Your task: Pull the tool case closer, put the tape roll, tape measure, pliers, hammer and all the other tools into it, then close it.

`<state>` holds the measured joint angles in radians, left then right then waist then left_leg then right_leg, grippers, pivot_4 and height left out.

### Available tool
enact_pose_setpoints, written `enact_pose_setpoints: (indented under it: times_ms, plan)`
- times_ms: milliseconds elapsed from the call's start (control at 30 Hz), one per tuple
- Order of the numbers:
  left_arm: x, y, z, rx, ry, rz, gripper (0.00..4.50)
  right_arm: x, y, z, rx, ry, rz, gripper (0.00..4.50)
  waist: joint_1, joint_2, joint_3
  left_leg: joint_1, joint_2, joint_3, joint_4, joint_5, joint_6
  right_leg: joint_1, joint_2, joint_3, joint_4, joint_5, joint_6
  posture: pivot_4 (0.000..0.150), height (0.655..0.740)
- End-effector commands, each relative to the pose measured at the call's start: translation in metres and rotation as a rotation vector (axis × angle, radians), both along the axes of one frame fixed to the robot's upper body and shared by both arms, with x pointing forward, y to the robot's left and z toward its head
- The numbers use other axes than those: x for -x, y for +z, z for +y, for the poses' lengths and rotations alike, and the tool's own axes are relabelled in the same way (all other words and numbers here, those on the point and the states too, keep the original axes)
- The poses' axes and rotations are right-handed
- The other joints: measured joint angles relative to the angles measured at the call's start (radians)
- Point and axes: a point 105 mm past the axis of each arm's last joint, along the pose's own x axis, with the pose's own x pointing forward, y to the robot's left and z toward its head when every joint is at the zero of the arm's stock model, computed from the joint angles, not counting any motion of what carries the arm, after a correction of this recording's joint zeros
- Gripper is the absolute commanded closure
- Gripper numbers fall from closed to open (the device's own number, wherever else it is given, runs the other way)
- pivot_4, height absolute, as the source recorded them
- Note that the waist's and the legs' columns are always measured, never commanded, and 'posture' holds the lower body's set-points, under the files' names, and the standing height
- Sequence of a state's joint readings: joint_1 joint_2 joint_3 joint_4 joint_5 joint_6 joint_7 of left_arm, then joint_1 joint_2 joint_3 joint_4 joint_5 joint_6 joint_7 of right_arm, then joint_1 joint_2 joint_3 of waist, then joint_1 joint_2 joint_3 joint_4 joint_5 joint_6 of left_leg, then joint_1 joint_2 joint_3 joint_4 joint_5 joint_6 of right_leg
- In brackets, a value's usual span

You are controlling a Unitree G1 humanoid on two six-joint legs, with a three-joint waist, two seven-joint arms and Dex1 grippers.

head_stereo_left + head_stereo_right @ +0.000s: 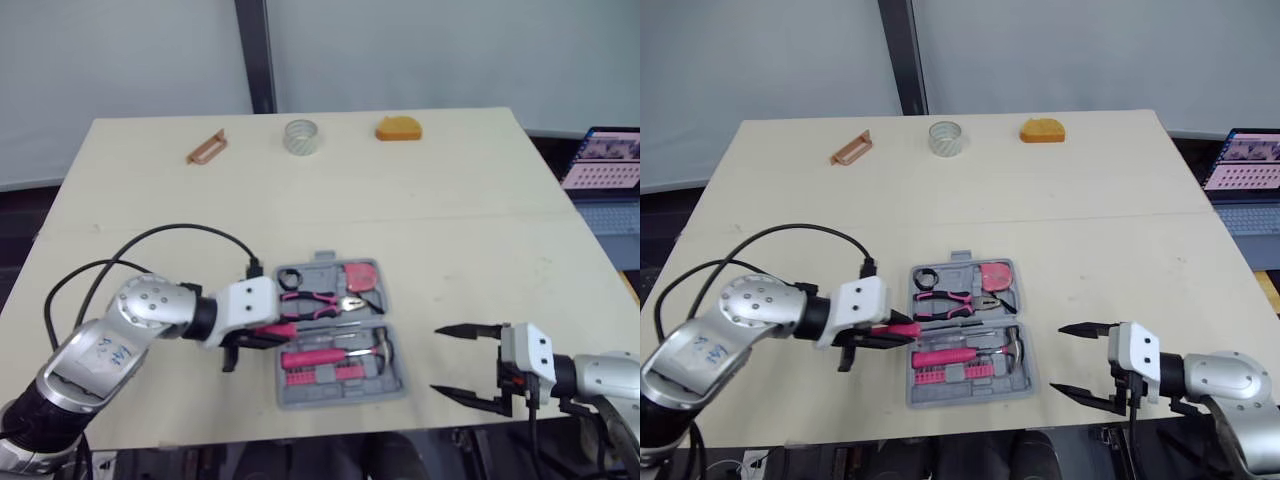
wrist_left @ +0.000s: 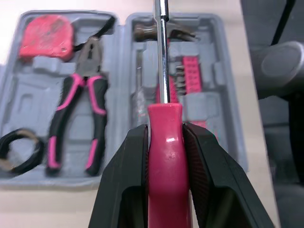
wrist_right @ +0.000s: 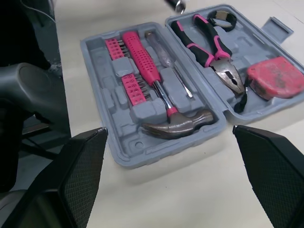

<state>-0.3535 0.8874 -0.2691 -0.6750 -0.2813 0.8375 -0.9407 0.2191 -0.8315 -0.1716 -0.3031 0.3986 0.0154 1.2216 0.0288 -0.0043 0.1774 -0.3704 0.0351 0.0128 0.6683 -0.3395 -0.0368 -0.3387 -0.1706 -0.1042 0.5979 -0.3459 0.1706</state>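
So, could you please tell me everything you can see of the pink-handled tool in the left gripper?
The pink-handled tool has a glossy pink handle, plastic by its look, and a thin shiny metal shaft. The left gripper clamps the handle from both sides with its two black fingers. It lies roughly level, its shaft reaching out over the open grey tool case.

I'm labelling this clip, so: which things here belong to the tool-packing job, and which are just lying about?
Job: tool case, pliers, hammer, tape measure, black tape roll, pink-handled screwdriver held by the left gripper.

Lying about, it seems: brown clip, clear roll and orange block at the table's far edge; laptop beside the table.
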Motion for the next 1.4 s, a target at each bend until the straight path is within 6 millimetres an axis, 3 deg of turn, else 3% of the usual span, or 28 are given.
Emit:
enact_pose_setpoints:
  times_ms: [33,600,1400]
  plan:
    - [0.010,0.001,-0.011,-0.007,-0.026,-0.028,3.89,0.001,0.004,-0.002,0.016,0.018,-0.017,0.00,-0.001,0.000,0.000,0.000,0.000,0.000,0.000,0.000,0.000,0.000,0.000,0.000,0.000,0.000,0.000,0.150,0.7400]
    - [0.033,-0.038,-0.037,-0.107,-0.007,0.069,3.89,0.003,0.001,-0.004,0.031,0.029,0.009,0.00,0.003,0.000,0.000,0.000,0.000,0.000,0.000,0.000,0.000,0.000,0.000,0.000,0.000,0.000,0.000,0.150,0.7400]
    - [0.018,-0.050,-0.070,-0.248,-0.005,0.046,3.89,0.000,0.003,-0.003,0.030,0.030,-0.001,0.00,0.024,0.000,0.000,-0.002,0.000,-0.001,0.007,0.000,0.001,0.000,0.000,0.000,0.003,0.000,0.000,0.150,0.7400]
